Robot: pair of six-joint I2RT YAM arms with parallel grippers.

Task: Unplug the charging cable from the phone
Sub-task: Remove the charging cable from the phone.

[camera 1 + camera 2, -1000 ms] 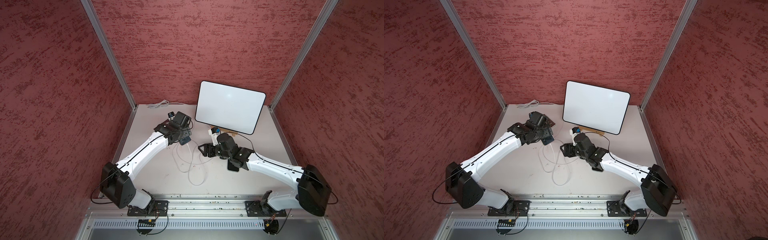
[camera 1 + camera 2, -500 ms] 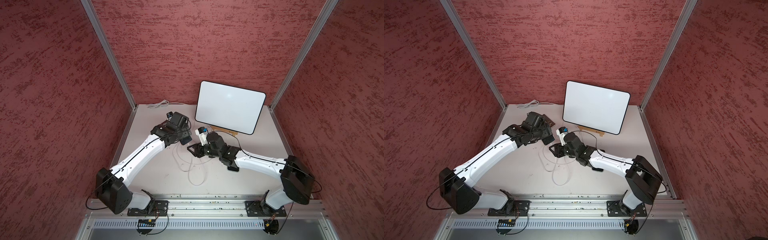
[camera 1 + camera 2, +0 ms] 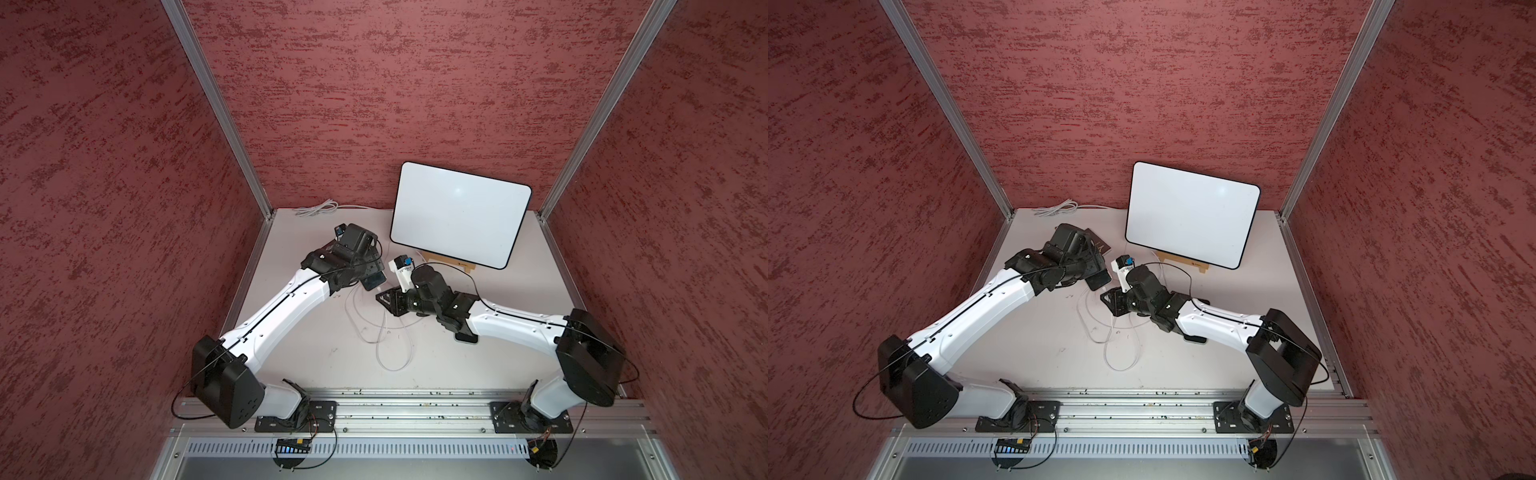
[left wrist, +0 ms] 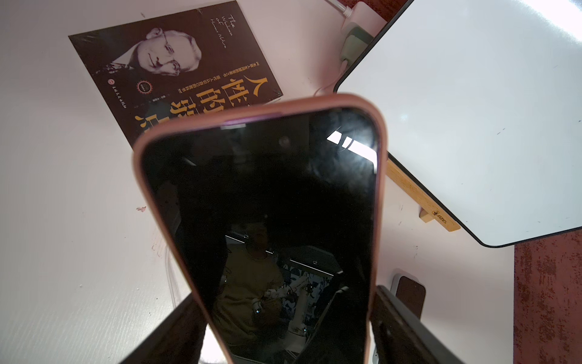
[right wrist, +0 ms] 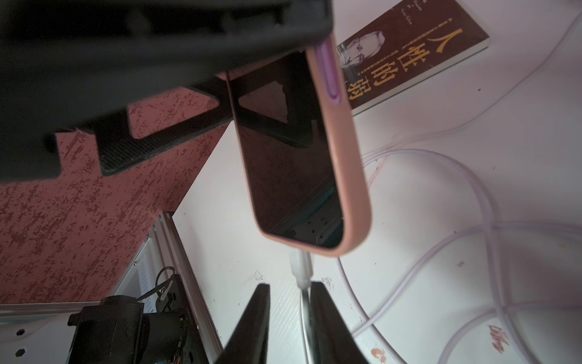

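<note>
Charging cable [image 5: 304, 315] just under the phone [image 5: 293, 157] now runs between the right gripper [image 5: 289, 285] jaws, which have narrowed (not yet pinching). The left gripper [image 4: 283, 312] clamps the phone, so pulling comes next.

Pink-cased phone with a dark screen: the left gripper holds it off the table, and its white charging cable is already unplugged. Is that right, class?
No. The left gripper does hold the pink-cased phone off the table, but its white charging cable is still plugged into the bottom edge, as the right wrist view shows.
</note>
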